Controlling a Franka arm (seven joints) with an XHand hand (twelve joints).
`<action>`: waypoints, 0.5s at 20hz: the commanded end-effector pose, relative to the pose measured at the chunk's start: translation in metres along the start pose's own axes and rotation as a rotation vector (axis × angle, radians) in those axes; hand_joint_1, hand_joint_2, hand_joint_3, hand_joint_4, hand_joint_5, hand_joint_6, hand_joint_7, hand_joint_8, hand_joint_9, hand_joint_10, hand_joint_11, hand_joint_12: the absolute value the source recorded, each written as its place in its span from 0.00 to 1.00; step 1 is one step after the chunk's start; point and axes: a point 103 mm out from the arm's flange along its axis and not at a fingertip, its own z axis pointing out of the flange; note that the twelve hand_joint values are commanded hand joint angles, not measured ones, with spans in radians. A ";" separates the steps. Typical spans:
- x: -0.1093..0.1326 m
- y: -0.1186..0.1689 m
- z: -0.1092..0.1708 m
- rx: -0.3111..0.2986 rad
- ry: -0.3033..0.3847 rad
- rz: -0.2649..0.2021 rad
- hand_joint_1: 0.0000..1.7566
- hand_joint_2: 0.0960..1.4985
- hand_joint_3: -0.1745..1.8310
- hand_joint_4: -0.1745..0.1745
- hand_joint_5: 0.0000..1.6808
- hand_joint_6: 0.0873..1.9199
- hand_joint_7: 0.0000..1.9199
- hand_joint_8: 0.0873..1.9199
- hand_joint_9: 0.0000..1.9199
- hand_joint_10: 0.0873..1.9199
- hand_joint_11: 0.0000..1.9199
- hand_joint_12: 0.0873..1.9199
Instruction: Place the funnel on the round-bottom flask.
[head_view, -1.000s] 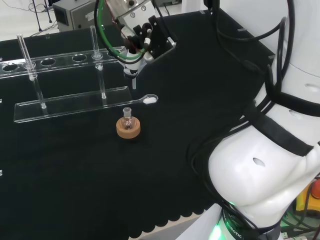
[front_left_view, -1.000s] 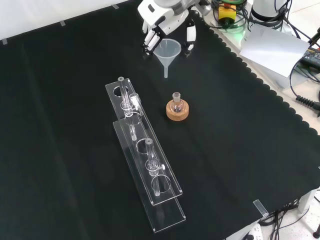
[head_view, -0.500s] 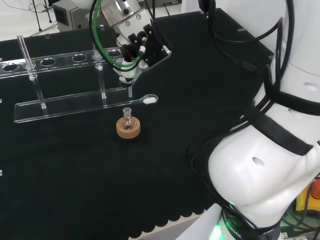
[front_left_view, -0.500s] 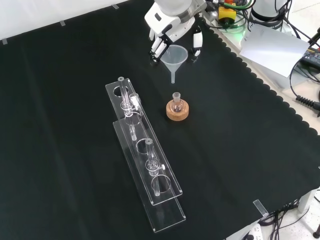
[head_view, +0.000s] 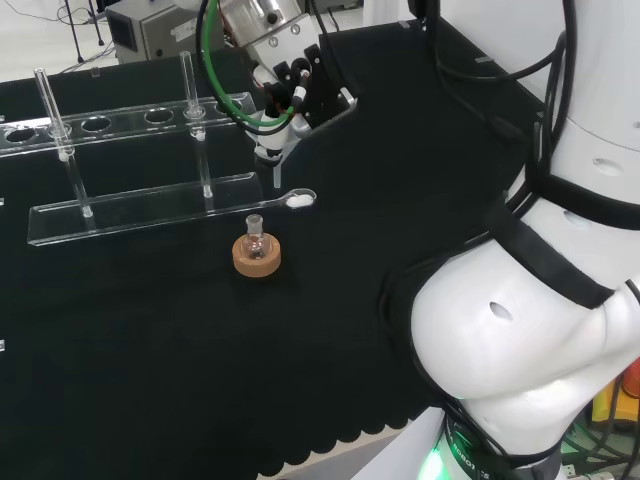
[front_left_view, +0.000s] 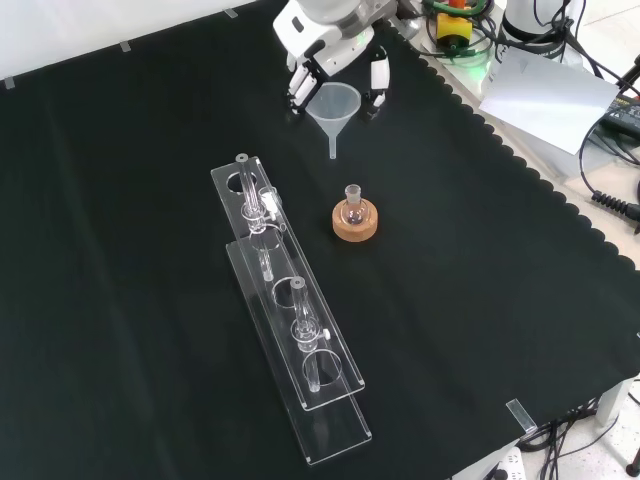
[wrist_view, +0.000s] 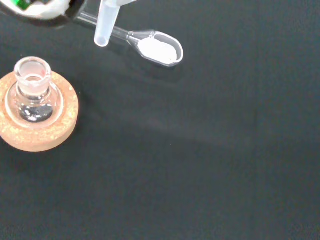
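The funnel (front_left_view: 334, 106) hangs in the air above the cloth, cone up and stem pointing down, with the hand (front_left_view: 330, 62) curled round its rim from above and clamped on it; in the head view the stem tip (head_view: 275, 178) shows below the hand's dark fingers. The round-bottom flask (front_left_view: 351, 207) sits upright in its cork ring (front_left_view: 355, 223), its short open neck bare, and in the front view it lies nearer the camera than the funnel, clearly apart from it. In the wrist view the stem end (wrist_view: 103, 34) is off to one side of the flask's mouth (wrist_view: 32, 69), not above it. So, by the look of things, the pick-up is done and the carry is under way, while lining the stem up over the neck, lowering it in and letting go are left. Just beside the flask a clear scoop (wrist_view: 156, 47) with white powder in its bowl lies on the black cloth (front_left_view: 480, 300), and beyond it stands a clear rack (front_left_view: 285, 300) with a few glass tubes. No brand, label or writing can be read on any of these things.
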 end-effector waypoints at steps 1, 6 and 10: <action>0.047 -0.001 0.007 -0.003 -0.058 -0.093 0.49 0.45 0.42 0.48 0.44 0.32 0.45 0.25 0.64 0.04 0.51 0.49; 0.048 -0.001 0.004 -0.003 -0.057 -0.082 0.49 0.45 0.42 0.48 0.44 0.32 0.44 0.25 0.64 0.04 0.51 0.49; 0.049 -0.001 0.004 -0.002 -0.058 -0.091 0.49 0.45 0.42 0.48 0.44 0.32 0.44 0.25 0.64 0.03 0.51 0.49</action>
